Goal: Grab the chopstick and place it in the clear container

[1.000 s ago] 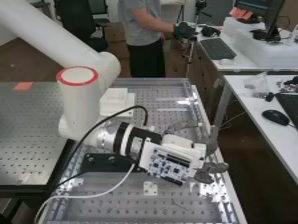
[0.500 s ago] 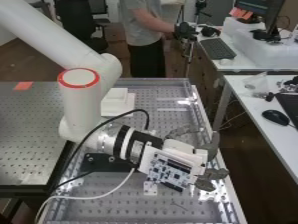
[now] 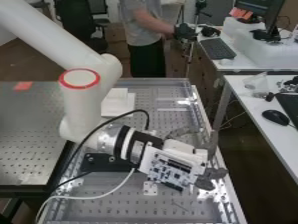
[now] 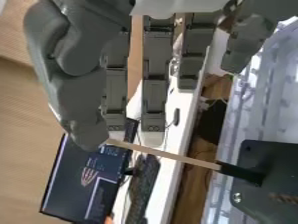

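The perforated bench (image 3: 133,211) stretches across the lower middle of the high view, with a second perforated table (image 3: 33,135) adjoining on one side and a white desk (image 3: 256,142) on the other. The white robot arm (image 3: 80,102) stands over the bench and ends in the dark grey hand (image 3: 210,174), located above the bench's edge nearer the white desk. In the wrist view the hand (image 4: 155,75) presents as wide, fingers extended straight, with the thumb close beside the nearest fingertip.

A black plate (image 4: 256,160) with bolt holes is noted in the wrist view, in front of a pale, slotted structure (image 4: 266,95); whether that structure belongs to the bench or to the clear container cannot be determined. A stepped white block (image 3: 116,102) rests on the bench beyond the wrist. A keyboard (image 3: 291,106) and a black mouse (image 3: 275,117) lie on the white desk, the mouse beside the keyboard. A circuit board (image 3: 173,169) is fixed to the white housing at the base of the hand.

The chopstick (image 4: 163,154), a slim length of light wood, spans the gap between the black plate and the hand. One end meets a dark section at the plate; the other reaches the tip of the thumb. Contact at that end cannot be confirmed.
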